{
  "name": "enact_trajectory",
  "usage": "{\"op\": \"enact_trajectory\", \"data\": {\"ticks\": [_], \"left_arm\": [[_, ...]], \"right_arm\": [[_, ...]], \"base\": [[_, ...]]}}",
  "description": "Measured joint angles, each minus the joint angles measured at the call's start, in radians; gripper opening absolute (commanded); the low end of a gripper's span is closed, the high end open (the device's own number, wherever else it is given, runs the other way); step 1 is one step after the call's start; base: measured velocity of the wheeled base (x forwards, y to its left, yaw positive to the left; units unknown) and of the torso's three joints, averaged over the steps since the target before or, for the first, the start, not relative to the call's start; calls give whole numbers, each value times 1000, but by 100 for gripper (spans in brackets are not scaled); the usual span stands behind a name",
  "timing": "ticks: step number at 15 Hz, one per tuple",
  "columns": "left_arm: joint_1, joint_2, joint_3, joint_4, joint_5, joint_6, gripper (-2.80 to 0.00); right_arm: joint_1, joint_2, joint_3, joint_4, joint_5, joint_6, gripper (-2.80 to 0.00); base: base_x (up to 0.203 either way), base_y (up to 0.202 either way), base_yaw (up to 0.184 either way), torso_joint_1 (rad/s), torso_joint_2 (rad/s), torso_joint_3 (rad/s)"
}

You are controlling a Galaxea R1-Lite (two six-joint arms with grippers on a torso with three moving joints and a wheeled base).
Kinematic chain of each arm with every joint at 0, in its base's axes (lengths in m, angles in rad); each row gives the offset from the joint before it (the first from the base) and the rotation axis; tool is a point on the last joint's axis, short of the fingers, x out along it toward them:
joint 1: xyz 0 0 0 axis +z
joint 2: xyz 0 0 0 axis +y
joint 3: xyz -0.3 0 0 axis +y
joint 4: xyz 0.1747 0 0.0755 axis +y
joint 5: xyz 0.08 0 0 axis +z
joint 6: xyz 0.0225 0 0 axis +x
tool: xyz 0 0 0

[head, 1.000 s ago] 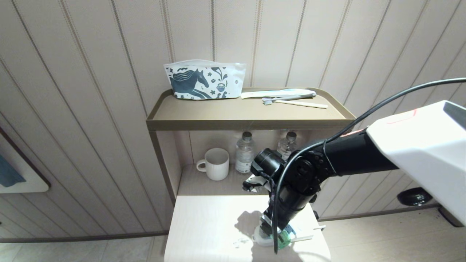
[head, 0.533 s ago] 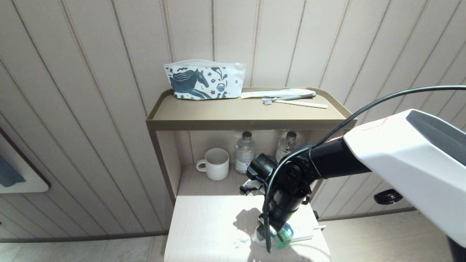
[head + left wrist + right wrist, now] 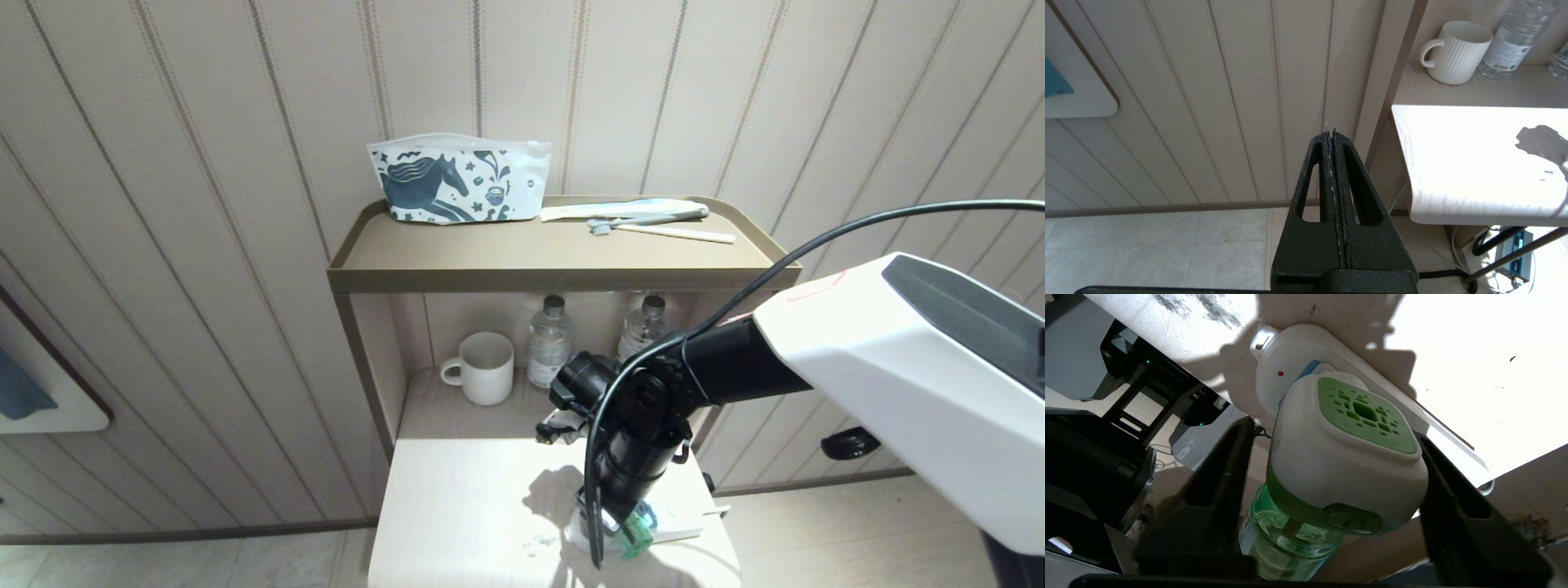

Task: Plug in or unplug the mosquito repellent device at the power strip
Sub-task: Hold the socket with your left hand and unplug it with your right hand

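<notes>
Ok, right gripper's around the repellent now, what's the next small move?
Probably close the right gripper further: one finger touches the mosquito repellent device, the other stands clear of it. The device sits at the power strip, so grip before pulling.

Mosquito repellent device point(image 3: 1347, 457) on power strip point(image 3: 1274, 363) end, on table point(image 3: 457, 523) front-right; mug point(image 3: 483, 367) left of bottles point(image 3: 549, 343) behind

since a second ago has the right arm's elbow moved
Yes. Against the white mug, which has stayed put, the right arm's elbow has shifted left toward it and slightly lower, above the mosquito repellent device.
</notes>
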Motion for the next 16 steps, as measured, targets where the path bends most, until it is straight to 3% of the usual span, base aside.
{"op": "enact_trajectory", "data": {"ticks": [16], "left_arm": [[0,0,0,-1,0,0,-280]], "right_arm": [[6,-2,9,2,-2,0,-280]], "base": [[0,0,0,0,0,0]]}}
